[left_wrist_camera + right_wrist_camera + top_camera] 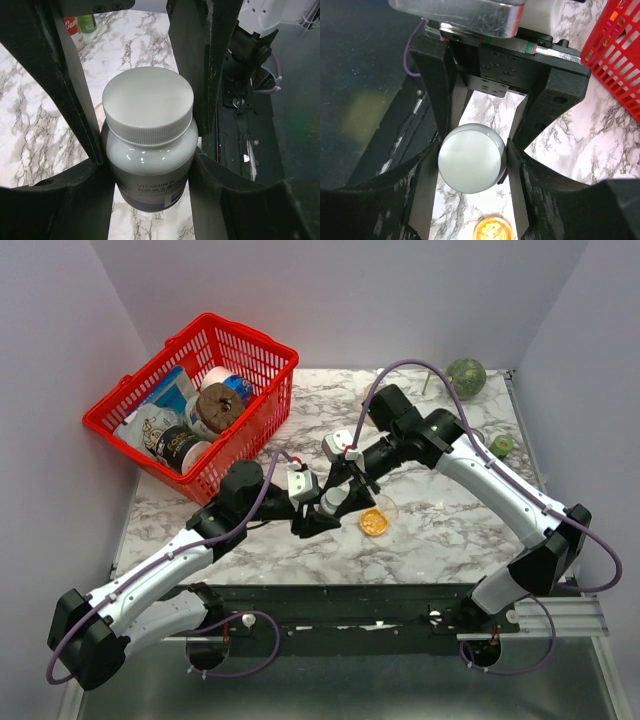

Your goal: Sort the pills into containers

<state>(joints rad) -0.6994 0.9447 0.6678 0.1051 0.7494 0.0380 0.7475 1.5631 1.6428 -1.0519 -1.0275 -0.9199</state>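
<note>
Right, my left gripper (pixel 322 508) clamps the white pill bottle (pixel 150 170) by its body and my right gripper (pixel 349 486) is closing on its cap (pixel 470 157). The pills (pixel 374 522) lie in the orange dish (pixel 389 507) just beside, toward the tabletop's (pixel 460 530) near edge.

Red basket (pixel 250 425) of groceries far left, green ball (pixel 465 376) far right, marble table (pixel 440 530)

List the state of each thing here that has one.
pill bottle: upright, capped, clamped by the left tool
left tool: shut on pill bottle
right tool: jaws flank the cap, grip unclear
pills: heaped in the orange dish
orange dish: uncovered, holding the pills
red basket: loaded with groceries
</note>
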